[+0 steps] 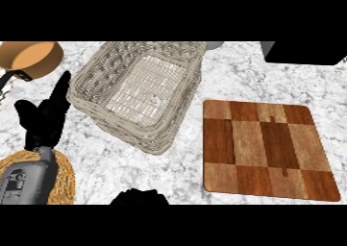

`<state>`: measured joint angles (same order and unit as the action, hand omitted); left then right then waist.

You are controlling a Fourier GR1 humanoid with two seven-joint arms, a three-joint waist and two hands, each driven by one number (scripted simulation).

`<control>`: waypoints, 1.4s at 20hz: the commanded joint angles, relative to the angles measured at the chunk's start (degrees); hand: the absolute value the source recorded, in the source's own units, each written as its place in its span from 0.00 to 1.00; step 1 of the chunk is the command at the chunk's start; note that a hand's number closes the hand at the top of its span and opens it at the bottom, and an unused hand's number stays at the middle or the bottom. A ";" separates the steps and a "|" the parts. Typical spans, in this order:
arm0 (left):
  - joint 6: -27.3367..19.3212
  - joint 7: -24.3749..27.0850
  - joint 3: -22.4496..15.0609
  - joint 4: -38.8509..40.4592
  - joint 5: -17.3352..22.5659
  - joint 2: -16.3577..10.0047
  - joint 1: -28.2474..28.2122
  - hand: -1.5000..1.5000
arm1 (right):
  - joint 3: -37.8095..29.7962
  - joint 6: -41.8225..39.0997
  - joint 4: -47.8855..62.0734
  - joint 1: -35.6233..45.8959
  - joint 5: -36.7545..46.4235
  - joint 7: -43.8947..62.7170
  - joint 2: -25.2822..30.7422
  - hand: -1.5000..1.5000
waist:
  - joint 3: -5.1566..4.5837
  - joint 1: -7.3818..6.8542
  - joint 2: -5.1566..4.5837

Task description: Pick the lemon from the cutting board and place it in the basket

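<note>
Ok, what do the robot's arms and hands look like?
The left forearm is a rounded grey shell with darker recessed panels, ending in a matte black left hand with slim fingers. No cables or markings show. Of the right hand only a black patch shows at the lower edge; its forearm is out of view.

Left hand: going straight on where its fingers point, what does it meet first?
Likely the basket, at its left rim. The left hand points up the view, slightly right, into the narrow gap between that rim and the copper pan. Height is unclear; it may pass above both.
</note>
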<state>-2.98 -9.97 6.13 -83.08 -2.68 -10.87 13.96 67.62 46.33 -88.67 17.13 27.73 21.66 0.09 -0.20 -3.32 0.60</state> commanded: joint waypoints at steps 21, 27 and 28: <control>-0.28 0.86 -1.84 1.51 -1.32 1.49 1.82 0.50 | -17.01 0.50 17.94 56.42 -2.60 44.52 -0.08 1.00 | -0.05 -1.92 -0.85; -0.27 -0.35 -1.03 2.27 -0.86 0.97 4.74 0.50 | -12.84 2.14 27.40 61.15 -9.24 44.63 -0.07 1.00 | -0.07 -2.27 -1.40; -1.65 0.33 -1.80 2.11 -1.87 2.25 3.71 0.50 | -14.03 1.84 27.82 61.33 -11.59 43.77 -0.07 1.00 | -0.03 -1.91 -1.37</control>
<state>-3.37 -9.71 5.13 -81.52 -3.47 -9.71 17.01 53.69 45.76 -65.43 75.42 21.00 61.08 0.29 -0.27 -5.48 -0.42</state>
